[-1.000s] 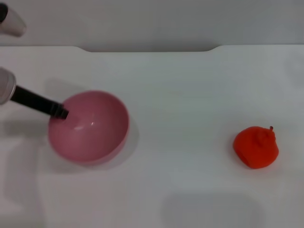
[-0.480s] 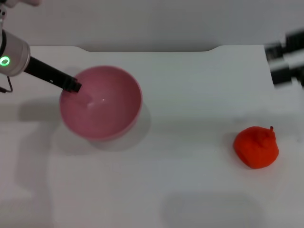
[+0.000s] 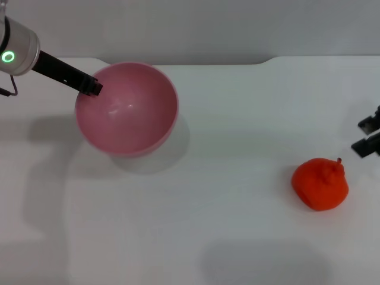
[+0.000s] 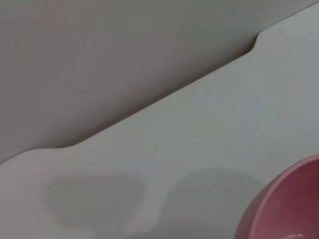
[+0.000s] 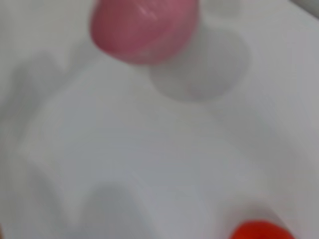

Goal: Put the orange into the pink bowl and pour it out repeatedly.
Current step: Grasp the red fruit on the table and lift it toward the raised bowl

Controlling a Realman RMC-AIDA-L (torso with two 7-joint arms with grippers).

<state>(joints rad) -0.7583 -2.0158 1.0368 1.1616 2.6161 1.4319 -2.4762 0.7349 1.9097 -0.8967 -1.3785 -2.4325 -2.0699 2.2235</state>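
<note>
The pink bowl [image 3: 127, 110] hangs above the white table at the far left, mouth up and empty, casting a shadow below it. My left gripper [image 3: 90, 86] is shut on its rim, with one black finger showing at the edge. The left wrist view shows only part of the pink bowl [image 4: 286, 206], and it appears farther off in the right wrist view [image 5: 142, 25]. The orange [image 3: 319, 183] lies on the table at the right, stem up; its top shows in the right wrist view [image 5: 261, 230]. My right gripper [image 3: 367, 136] enters from the right edge, open, well above and to the right of the orange and not touching it.
The white table [image 3: 237, 119] ends in a far edge with a shallow notch [image 3: 184, 62], and a grey wall stands behind it. Nothing else stands on the table between the bowl and the orange.
The left gripper has carried the bowl up and away from me. The right gripper has dropped from the upper right but is still well above the orange's height. The orange has not moved.
</note>
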